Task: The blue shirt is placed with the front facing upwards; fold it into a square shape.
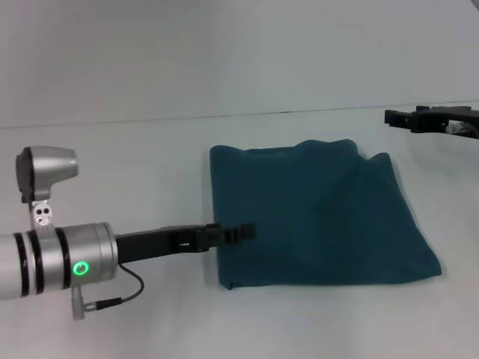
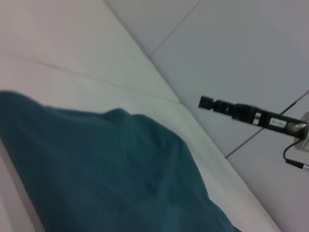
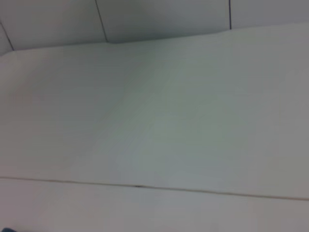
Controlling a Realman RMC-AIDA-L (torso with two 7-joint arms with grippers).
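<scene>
The blue shirt (image 1: 318, 221) lies folded into a rough square on the white table, plain teal side up, with no lettering showing. It also fills the lower part of the left wrist view (image 2: 106, 169). My left gripper (image 1: 243, 231) reaches in low from the left, its tip over the shirt's left edge near the front corner. My right gripper (image 1: 391, 117) is off the shirt, raised beyond its far right corner. It is open and empty, and it also shows far off in the left wrist view (image 2: 205, 102).
The white table (image 1: 150, 164) runs around the shirt on all sides, with a pale wall behind. The right wrist view shows only bare table top (image 3: 154, 125) and the wall.
</scene>
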